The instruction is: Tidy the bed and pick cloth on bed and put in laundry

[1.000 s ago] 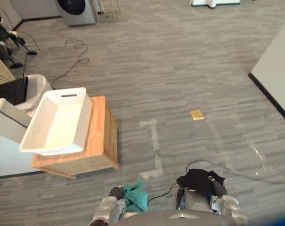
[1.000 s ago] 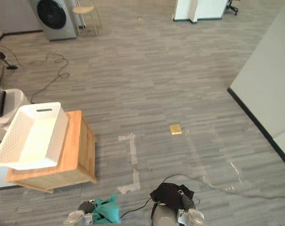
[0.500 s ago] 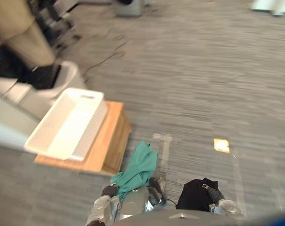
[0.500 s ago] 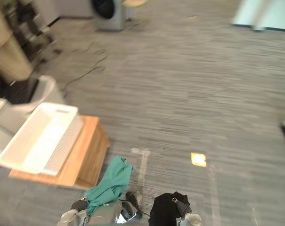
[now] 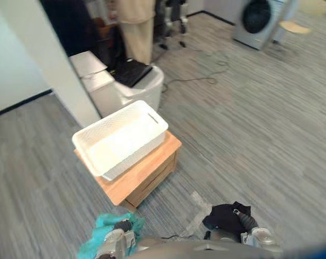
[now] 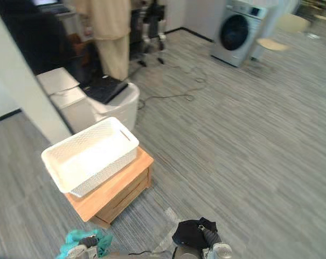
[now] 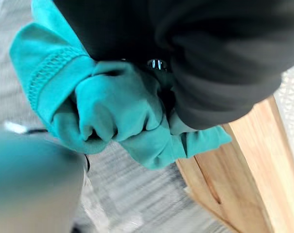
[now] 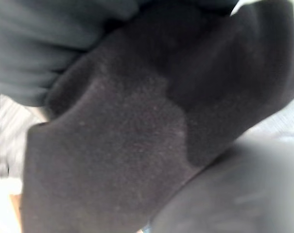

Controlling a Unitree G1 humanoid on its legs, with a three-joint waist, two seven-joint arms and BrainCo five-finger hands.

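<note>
**Near:** the left hand (image 5: 115, 242) is clenched on a bunched teal cloth (image 7: 112, 107), a soft knit with a textured hem band. The right hand (image 5: 254, 233) is closed on a crumpled black cloth (image 5: 224, 216), fleecy and matt. Both cloths hang clear of the grey striped carpet (image 5: 249, 135), so pick-up seems done and delivery remains.

**Middle:** an empty white basket (image 5: 138, 156), rectangular perforated plastic with a slot handle, sits askew on a low wooden stand (image 5: 152, 162).

**Far:** a grey front-loading washing machine (image 5: 257, 21).

Whether the bed is tidied cannot be judged.
</note>
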